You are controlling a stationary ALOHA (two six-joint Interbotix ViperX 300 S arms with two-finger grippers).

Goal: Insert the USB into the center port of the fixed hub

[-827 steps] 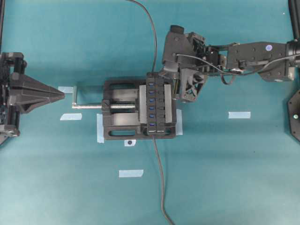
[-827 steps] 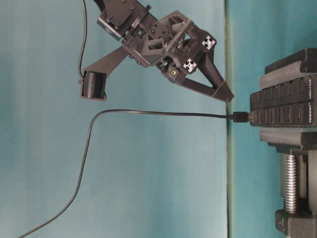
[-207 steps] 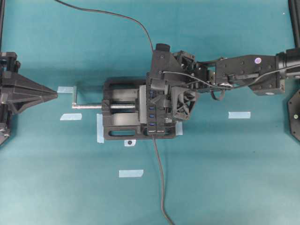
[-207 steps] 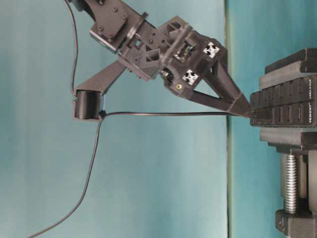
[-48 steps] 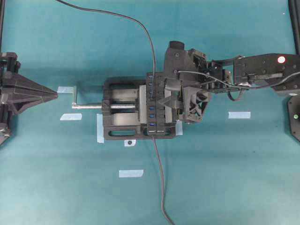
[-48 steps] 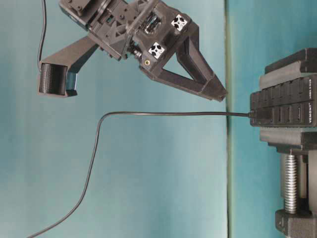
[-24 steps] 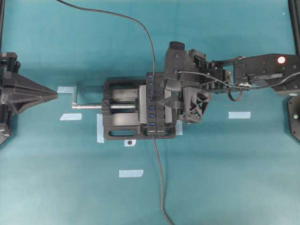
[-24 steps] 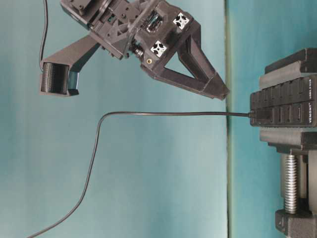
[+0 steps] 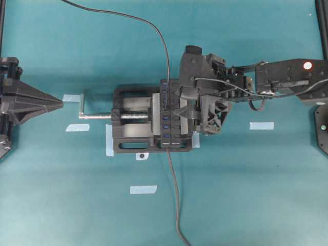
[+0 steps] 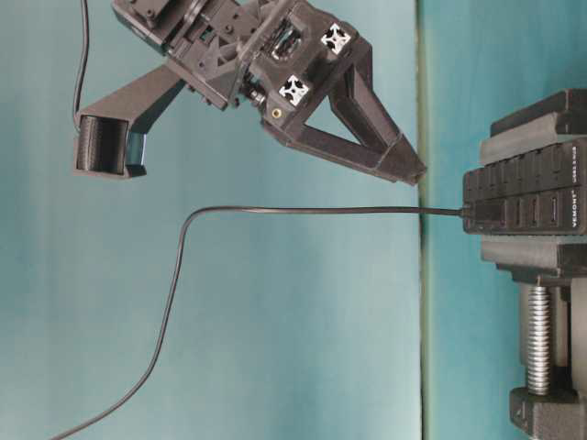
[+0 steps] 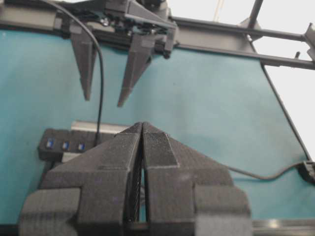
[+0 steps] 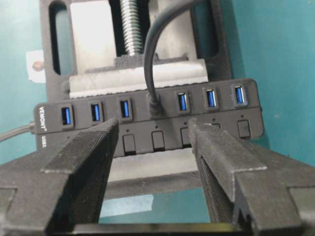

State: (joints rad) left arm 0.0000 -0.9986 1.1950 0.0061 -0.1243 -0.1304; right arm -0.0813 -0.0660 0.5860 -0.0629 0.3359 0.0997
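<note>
The fixed hub [image 9: 174, 114] [image 12: 147, 120] is a black bar with blue ports, clamped in a black vise [image 9: 128, 137]. The USB [image 12: 155, 105] [image 10: 472, 213] sits plugged into the center port, which it hides. Its thin cable [image 9: 163, 36] [image 10: 275, 210] trails away. My right gripper [image 12: 153, 129] [image 9: 177, 110] [image 10: 413, 170] hovers just off the hub's button side, open, nothing between its fingers. At the far left my left gripper [image 9: 60, 104] [image 11: 142, 128] is shut and empty, apart from the vise.
The vise's silver screw and handle [image 9: 97, 116] stick out toward the left gripper. The hub's own cable [image 9: 175, 200] runs to the near edge. Bits of pale tape [image 9: 261, 125] [image 9: 143, 189] lie on the teal table.
A few seconds ago the right gripper was closed down at the hub around the USB; it has since let go and drawn back. Over the last second almost nothing moved.
</note>
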